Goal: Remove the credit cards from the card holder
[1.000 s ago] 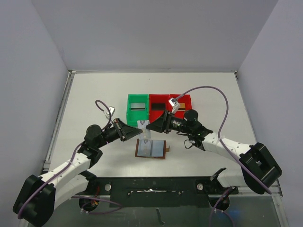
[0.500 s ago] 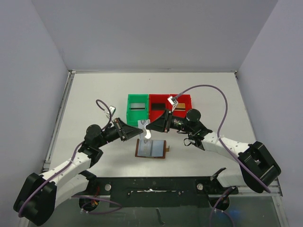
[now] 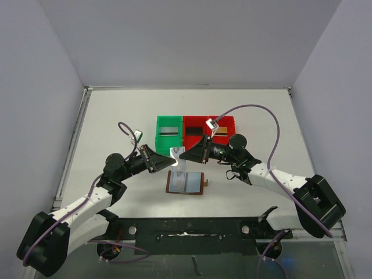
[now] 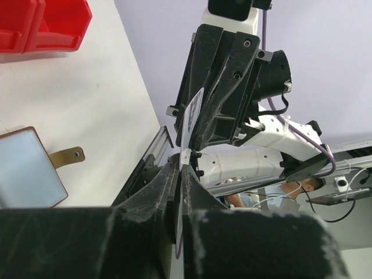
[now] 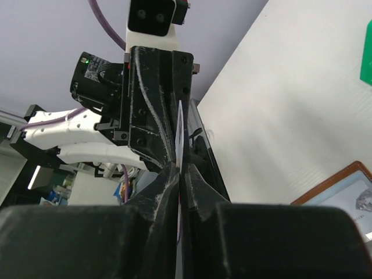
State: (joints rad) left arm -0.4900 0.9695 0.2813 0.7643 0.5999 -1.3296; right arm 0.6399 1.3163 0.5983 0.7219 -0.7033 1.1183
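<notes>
The card holder (image 3: 186, 182) lies open on the table, brown rim, pale inner pockets, snap tab to the right. Above its far edge, one pale credit card (image 3: 174, 156) is held on edge in the air, pinched from both sides. My left gripper (image 3: 165, 158) is shut on its left end and my right gripper (image 3: 182, 154) is shut on its right end. In the left wrist view the credit card (image 4: 190, 119) runs from my left gripper (image 4: 182, 168) up into the right one. The right wrist view shows the same credit card (image 5: 179, 131) edge-on in my right gripper (image 5: 181, 170).
A green bin (image 3: 169, 131) and two red bins (image 3: 195, 129) stand in a row just behind the grippers. Grey walls enclose the table on three sides. The card holder's corner (image 5: 343, 192) shows low in the right wrist view.
My right gripper has moved a little left and closed on the card's free end. The left gripper has kept its hold. The card flexed as the two met.
</notes>
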